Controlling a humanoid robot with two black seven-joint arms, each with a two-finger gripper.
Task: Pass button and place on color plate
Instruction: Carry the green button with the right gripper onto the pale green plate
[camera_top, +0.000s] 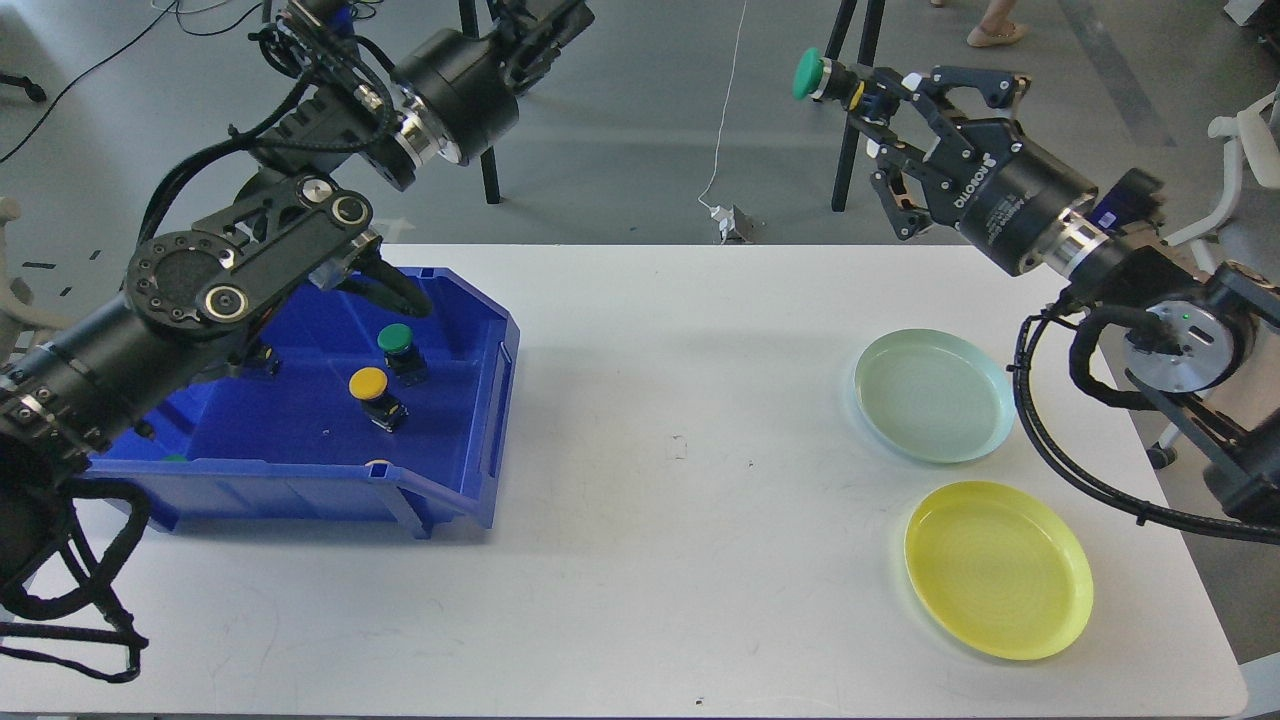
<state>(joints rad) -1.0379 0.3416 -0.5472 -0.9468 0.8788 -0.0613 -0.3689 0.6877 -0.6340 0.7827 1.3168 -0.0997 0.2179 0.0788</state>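
Note:
My right gripper (868, 92) is raised above the far right of the table and is shut on a green-capped button (808, 73), which sticks out to the left of its fingertips. My left gripper (545, 28) is raised at the top of the view, beyond the blue bin (470, 440); it looks dark and its fingers cannot be told apart. In the bin lie a green button (398, 342) and a yellow button (371, 385). A pale green plate (935, 395) and a yellow plate (997, 568) sit empty on the right of the white table (680, 480).
My left arm's elbow hangs over the bin's left half and hides part of it. Small bits of other buttons peek at the bin's front wall. Black stand legs and a white cable with a plug lie on the floor behind the table.

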